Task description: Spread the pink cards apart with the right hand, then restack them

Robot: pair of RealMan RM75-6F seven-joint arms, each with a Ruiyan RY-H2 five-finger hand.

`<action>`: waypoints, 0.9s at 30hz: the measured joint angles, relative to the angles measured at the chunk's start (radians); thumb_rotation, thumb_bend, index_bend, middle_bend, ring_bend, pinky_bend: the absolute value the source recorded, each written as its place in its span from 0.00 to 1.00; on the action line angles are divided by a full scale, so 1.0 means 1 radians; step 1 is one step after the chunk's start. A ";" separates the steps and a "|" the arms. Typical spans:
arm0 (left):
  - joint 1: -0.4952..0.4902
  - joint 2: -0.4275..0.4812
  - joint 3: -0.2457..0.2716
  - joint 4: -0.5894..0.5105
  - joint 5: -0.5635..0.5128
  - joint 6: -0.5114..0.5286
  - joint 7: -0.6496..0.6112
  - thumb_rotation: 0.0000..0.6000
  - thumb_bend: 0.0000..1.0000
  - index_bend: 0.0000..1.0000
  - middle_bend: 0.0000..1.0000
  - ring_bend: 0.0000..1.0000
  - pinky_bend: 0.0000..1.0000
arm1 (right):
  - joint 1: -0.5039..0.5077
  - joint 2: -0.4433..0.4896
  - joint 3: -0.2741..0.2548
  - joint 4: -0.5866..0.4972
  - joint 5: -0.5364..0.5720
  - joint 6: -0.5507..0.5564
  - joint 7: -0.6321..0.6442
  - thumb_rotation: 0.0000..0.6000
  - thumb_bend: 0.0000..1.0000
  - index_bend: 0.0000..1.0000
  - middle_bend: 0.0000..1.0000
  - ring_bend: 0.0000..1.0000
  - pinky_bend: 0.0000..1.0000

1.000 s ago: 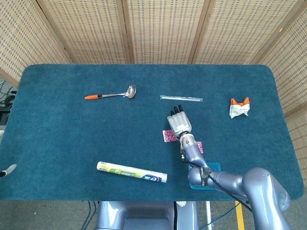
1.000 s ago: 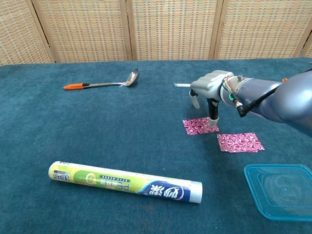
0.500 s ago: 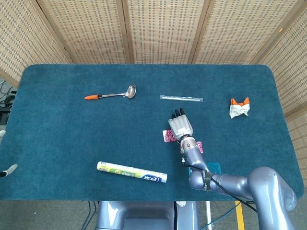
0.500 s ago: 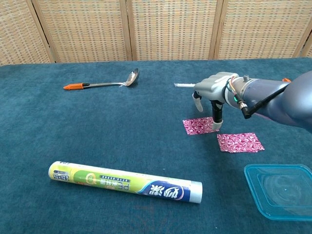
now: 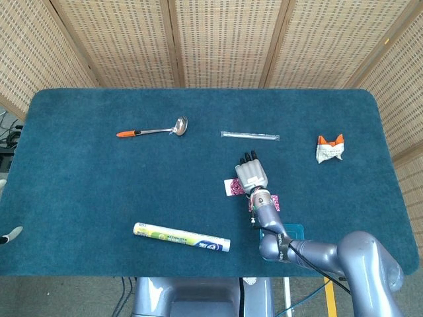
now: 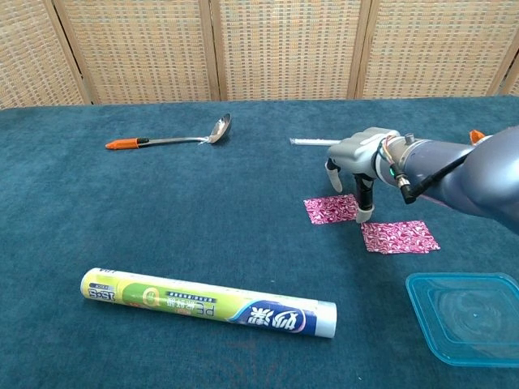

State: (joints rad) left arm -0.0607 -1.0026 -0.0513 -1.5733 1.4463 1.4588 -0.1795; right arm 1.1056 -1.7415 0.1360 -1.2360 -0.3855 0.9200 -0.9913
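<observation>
Fingers (image 6: 364,203) of the right hand (image 6: 361,158) reach downward, held apart from one another, with one pale tip set on the right edge of a pink card (image 6: 331,208) at the centre right of the chest view; nothing is grasped. From the head view the same hand (image 5: 252,175) shows its pale grey back with dark fingers side by side, covering only the right part of that card (image 5: 231,187). A second pink card (image 6: 399,237) lies flat just to the lower right of the first, a narrow strip of cloth between them. Both are thin rectangles printed with a fine magenta-and-white pattern.

At the lower right corner of the chest view sits a shallow container (image 6: 469,316) of clear blue plastic with rounded corners; I can see nothing inside it.

Everything rests on a table (image 5: 92,178) covered in deep teal cloth with a soft, felt-like nap. A long cylindrical roll (image 6: 208,302) in a glossy yellow-green and white wrapper lies at the lower left. A polished metal ladle (image 6: 170,138) with an orange handle tip lies at the upper left, and a thin straight stick (image 5: 250,135) in a clear sleeve lies beyond the hand. A crumpled white and orange packet (image 5: 329,148) sits at the upper right of the head view. Behind stand woven wicker screens (image 6: 284,49).
</observation>
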 measured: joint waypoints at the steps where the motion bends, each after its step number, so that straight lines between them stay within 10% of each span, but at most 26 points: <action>1: 0.000 0.000 0.000 0.000 0.000 0.000 0.000 1.00 0.14 0.08 0.00 0.00 0.00 | 0.000 -0.001 0.000 0.001 0.001 0.000 -0.001 1.00 0.15 0.36 0.18 0.00 0.00; 27: 0.003 -0.011 0.000 0.031 -0.005 -0.005 -0.027 1.00 0.14 0.08 0.00 0.00 0.00 | 0.020 -0.030 0.011 0.024 0.037 0.011 -0.056 1.00 0.15 0.36 0.18 0.00 0.00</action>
State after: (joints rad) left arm -0.0579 -1.0141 -0.0518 -1.5420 1.4408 1.4542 -0.2065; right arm 1.1256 -1.7713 0.1472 -1.2122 -0.3482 0.9312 -1.0475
